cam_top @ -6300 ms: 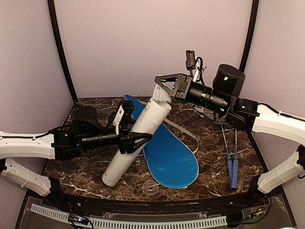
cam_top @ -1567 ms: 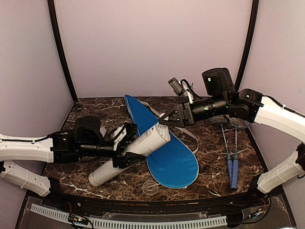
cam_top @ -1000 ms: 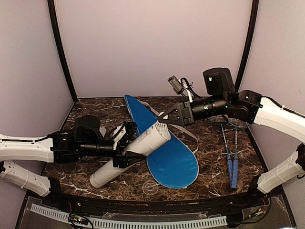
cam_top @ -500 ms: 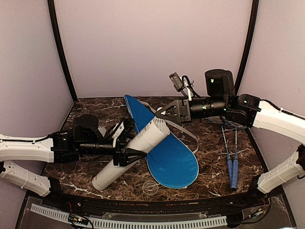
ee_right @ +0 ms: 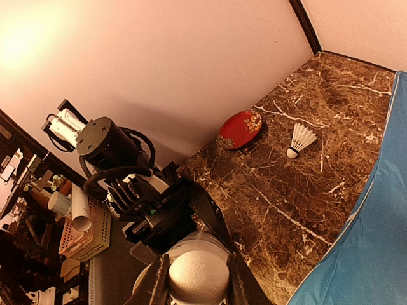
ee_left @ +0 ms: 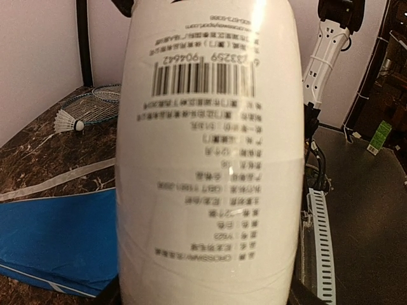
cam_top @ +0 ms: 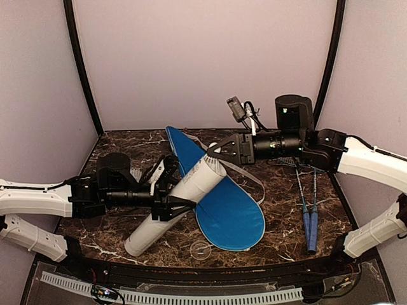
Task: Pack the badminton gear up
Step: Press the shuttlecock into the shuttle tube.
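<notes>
The left claw [cam_top: 174, 189] clamps the white tube [cam_top: 198, 180], tilted up toward far-right, where the right claw [cam_top: 215, 151] pinches a shuttlecock [ee_right: 198, 276].

The tube [cam_top: 172, 206] leans lower; the right gripper's [cam_top: 214, 154] shuttlecock [ee_right: 198, 277] sits deeper inside.

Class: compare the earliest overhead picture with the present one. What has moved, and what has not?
The right end effector dropped from above the white tube to its open mouth, pushing the shuttlecock it grips feathers-first inside. The left end effector, still gripping the tube, tilted it lower. The blue cover and rackets stayed put.
</notes>
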Available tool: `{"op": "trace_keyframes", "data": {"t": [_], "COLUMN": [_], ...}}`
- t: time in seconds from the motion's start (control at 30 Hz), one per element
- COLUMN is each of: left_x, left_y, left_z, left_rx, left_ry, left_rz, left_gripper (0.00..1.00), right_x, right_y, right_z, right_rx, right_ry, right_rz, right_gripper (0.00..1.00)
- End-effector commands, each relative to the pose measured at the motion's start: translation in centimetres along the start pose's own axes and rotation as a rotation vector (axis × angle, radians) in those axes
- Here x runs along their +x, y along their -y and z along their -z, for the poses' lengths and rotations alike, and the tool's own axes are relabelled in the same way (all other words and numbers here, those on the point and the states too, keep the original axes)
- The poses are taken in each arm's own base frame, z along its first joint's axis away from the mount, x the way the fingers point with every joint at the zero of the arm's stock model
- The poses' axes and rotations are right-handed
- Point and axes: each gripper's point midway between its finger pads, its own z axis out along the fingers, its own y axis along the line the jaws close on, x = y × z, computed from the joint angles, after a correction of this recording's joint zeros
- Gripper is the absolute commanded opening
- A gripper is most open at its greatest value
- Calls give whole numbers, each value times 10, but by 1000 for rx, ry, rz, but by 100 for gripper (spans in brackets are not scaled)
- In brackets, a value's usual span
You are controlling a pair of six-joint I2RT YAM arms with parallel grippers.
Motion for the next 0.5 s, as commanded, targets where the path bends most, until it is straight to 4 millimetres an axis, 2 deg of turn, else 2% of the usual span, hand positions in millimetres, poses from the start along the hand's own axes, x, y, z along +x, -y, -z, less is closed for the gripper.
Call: {"op": "trace_keyframes", "data": {"t": [0.0, 0.17, 0.27, 0.47], "left_x": [-26, -35, -34, -28], "left_y": [1, -1, -4, -2], "left_z": [5, 2, 3, 3], "left_rx": [-16, -24, -41, -32], "left_ry": [138, 157, 161, 154], "left_rz": [39, 40, 38, 43], "left_gripper": [62, 62, 62, 62], "right_x": [-9, 3, 5, 12], "right_y": [-15, -18, -20, -23], "right_z": [2, -4, 0, 7], "right_rx": [-33, -46, -43, -47], "right_ry": [68, 29, 27, -7], "right_rz": [65, 49, 44, 30], "right_gripper": [9, 10, 13, 32]}}
